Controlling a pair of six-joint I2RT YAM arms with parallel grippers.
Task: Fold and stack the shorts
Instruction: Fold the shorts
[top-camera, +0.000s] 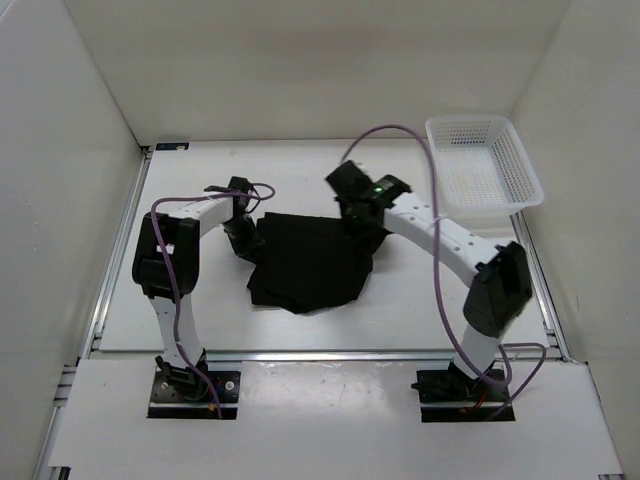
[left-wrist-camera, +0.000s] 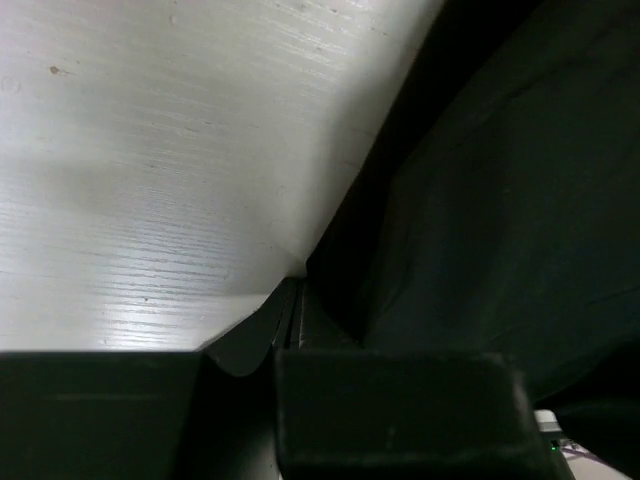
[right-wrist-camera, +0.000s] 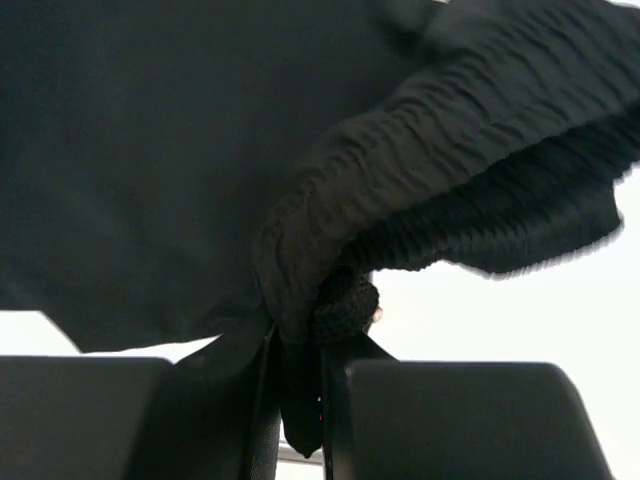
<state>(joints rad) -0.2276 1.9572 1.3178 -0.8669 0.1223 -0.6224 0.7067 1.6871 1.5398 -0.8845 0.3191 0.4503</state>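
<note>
White surface (top-camera: 200, 320), looks mid-fold: right gripper (right-wrist-camera: 295, 345) clamps shorts (top-camera: 310, 265) by waistband (right-wrist-camera: 450, 150), left gripper (left-wrist-camera: 290, 300) at opposite edge, grip unclear; next, probably carry waistband across.

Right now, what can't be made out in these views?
Left tool: whether it pinches the shorts; left wrist view, black on black, blurred.
Shorts' legs: top view, hidden in bunched folds.
Right tool: its tips, top view, hidden under its own wrist.

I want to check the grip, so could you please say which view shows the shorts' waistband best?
The right wrist view: the gathered waistband is close up, pinched in the right gripper. The top external view shows the shorts as a dark heap; the left wrist view shows just smooth cloth.
</note>
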